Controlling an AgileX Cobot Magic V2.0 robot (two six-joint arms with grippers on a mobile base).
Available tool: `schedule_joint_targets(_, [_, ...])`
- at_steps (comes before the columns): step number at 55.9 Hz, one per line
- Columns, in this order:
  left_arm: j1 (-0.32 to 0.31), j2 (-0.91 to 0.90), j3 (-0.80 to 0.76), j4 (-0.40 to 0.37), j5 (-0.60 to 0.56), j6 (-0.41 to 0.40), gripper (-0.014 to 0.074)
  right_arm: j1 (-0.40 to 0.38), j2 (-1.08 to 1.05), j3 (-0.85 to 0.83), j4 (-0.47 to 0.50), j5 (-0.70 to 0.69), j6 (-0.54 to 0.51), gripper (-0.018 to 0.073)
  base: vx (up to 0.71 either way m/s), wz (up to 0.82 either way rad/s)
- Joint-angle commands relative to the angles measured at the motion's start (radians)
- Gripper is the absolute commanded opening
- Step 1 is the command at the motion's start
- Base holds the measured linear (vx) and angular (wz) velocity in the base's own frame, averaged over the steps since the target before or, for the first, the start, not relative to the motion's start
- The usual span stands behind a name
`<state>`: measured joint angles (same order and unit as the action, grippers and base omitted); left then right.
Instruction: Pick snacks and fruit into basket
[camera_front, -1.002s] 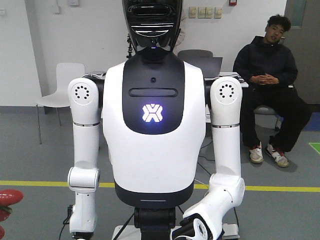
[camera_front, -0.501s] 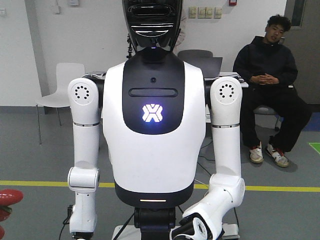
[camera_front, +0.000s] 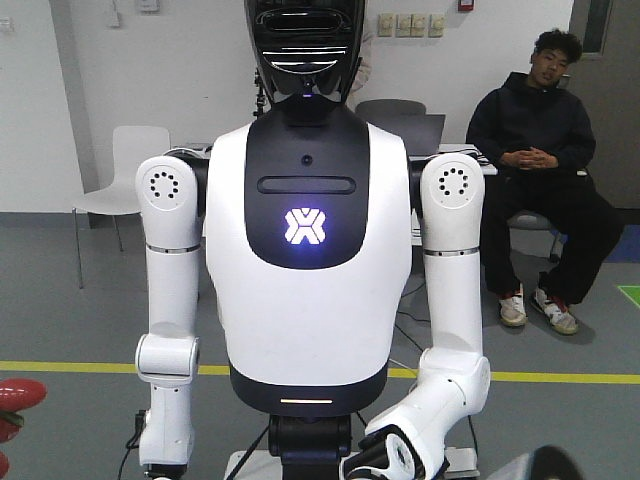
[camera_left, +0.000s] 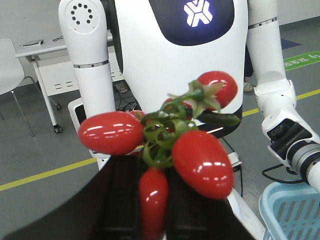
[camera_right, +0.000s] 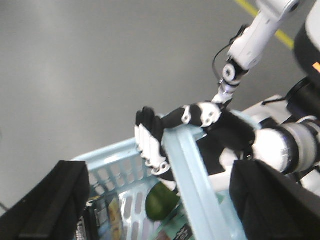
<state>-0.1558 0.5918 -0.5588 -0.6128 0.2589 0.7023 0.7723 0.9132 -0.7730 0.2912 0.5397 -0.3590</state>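
My left gripper (camera_left: 155, 192) is shut on a cluster of glossy red tomato-like fruit (camera_left: 200, 157) on a green stem, one piece pinched between the black fingers. The same red cluster (camera_front: 15, 397) shows at the exterior view's left edge. A pale blue slotted basket (camera_right: 192, 165) hangs by its handle from a humanoid robot's hand (camera_right: 152, 140). Inside lie a dark green fruit (camera_right: 161, 200) and printed snack pouches (camera_right: 107, 215). My right gripper (camera_right: 160, 210) is open above the basket, holding nothing. The basket's corner (camera_left: 292, 210) also appears at lower right in the left wrist view.
A white and black humanoid robot (camera_front: 305, 250) stands directly ahead, holding the basket. A person in black (camera_front: 535, 170) sits at the back right. A white chair (camera_front: 115, 185) and a table stand behind. A yellow floor line (camera_front: 560, 377) crosses the grey floor.
A dark blurred shape has come into the exterior view's bottom right corner. A strip on the humanoid's waist has lit orange. The humanoid and the person have not moved.
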Motion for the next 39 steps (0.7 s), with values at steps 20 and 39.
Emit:
schedule_joint_targets(20, [0.000, 0.002, -0.029, -0.017, -0.068, -0.007, -0.0008, -0.002, -0.426, 0.037, -0.795, 0.076, 0.838, 0.0579, 0.00, 0.00])
schedule_joint_targets(39, [-0.008, 0.024, -0.030, -0.057, 0.026, 0.013, -0.0008, -0.002, -0.611, 0.166, -0.877, 0.082, 0.976, 0.0579, 0.00, 0.00])
